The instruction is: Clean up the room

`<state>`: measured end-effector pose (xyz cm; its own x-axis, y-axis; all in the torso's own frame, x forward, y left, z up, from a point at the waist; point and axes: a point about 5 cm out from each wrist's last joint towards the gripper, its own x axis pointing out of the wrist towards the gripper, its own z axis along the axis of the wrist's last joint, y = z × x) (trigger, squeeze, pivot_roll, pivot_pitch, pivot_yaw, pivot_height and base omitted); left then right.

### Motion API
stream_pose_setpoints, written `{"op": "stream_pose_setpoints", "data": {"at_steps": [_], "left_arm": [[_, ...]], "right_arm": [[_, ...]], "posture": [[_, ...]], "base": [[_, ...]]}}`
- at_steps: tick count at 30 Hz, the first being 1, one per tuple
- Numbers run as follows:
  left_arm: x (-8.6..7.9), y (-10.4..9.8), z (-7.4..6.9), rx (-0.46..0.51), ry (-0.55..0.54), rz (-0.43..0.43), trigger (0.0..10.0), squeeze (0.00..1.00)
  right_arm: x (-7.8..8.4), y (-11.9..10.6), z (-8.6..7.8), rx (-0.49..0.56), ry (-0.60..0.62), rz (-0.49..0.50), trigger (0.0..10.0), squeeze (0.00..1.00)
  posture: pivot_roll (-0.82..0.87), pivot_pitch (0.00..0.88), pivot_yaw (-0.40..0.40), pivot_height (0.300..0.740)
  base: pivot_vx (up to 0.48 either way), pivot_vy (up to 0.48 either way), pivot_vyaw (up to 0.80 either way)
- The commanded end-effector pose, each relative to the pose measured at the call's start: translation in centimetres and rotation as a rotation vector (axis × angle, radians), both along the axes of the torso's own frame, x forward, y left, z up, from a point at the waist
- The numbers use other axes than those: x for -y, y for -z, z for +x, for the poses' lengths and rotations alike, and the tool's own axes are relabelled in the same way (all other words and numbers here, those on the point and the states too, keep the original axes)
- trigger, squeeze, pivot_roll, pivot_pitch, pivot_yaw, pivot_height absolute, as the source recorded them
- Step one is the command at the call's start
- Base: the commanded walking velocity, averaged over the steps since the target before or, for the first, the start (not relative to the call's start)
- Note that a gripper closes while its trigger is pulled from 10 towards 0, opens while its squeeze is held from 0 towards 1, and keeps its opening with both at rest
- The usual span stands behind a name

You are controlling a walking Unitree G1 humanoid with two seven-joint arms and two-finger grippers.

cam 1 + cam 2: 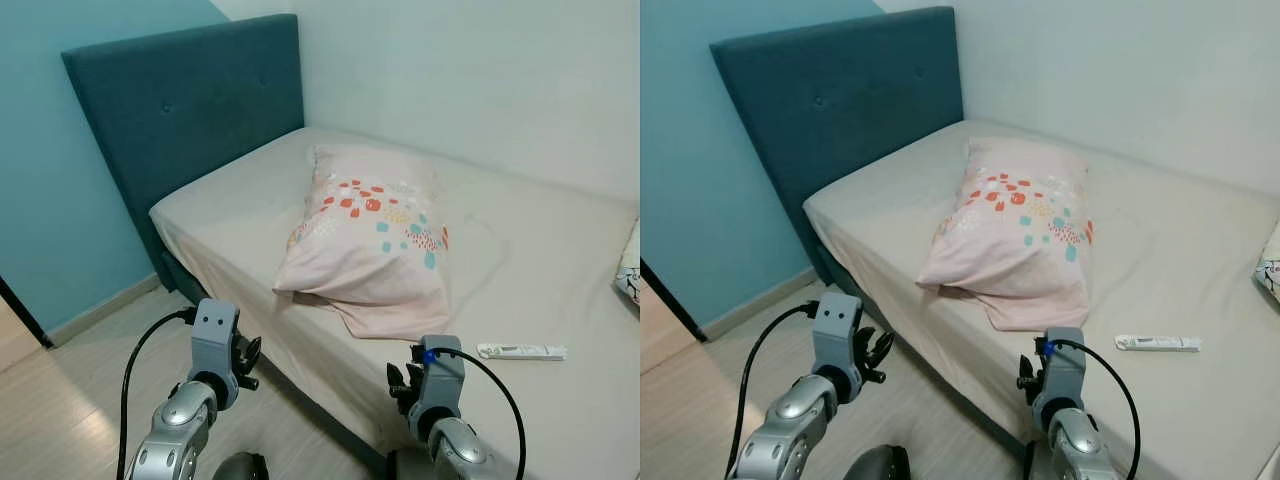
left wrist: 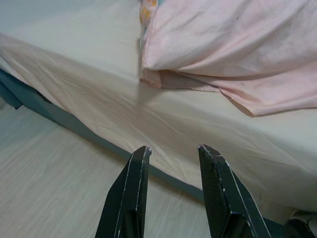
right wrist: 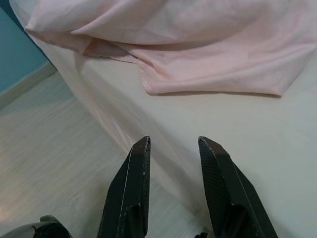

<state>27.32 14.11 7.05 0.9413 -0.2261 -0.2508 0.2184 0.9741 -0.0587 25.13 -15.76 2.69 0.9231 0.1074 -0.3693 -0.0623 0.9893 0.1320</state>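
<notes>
The pillow [image 1: 372,240] lies askew in the middle of the bed [image 1: 540,250], its loose flap near the edge, so a grasp on the flap alone could drag it to the floor [image 1: 70,400]. The left pincer [image 2: 171,151] and right pincer [image 3: 173,144] hover slightly open and empty before the bed edge, with free floor on the left and the wall close behind the bed.

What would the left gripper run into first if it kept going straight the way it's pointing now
Most likely the pillow on the bed: the open left gripper points from over the floor across the mattress edge towards it. The pink pillow lies farther back on top, though depth is hard to judge.
</notes>
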Motion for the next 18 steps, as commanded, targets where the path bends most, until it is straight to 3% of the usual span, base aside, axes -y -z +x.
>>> {"op": "stream_pose_setpoints", "data": {"at_steps": [1,18], "left_arm": [[-0.66,-0.14,0.0,-0.001,-0.004,0.023,10.0,0.0],[-0.66,-0.15,0.11,-0.004,0.0,0.028,10.0,0.0]], "right_arm": [[-0.28,0.04,-0.04,-0.001,-0.008,0.011,10.0,0.0],[-0.22,0.02,-0.04,-0.001,-0.008,0.023,10.0,0.0]], "posture": [[0.05,0.037,0.049,0.637],[0.05,0.039,0.054,0.702]], "base": [[0.0,0.0,0.0],[0.0,0.0,0.0]]}}
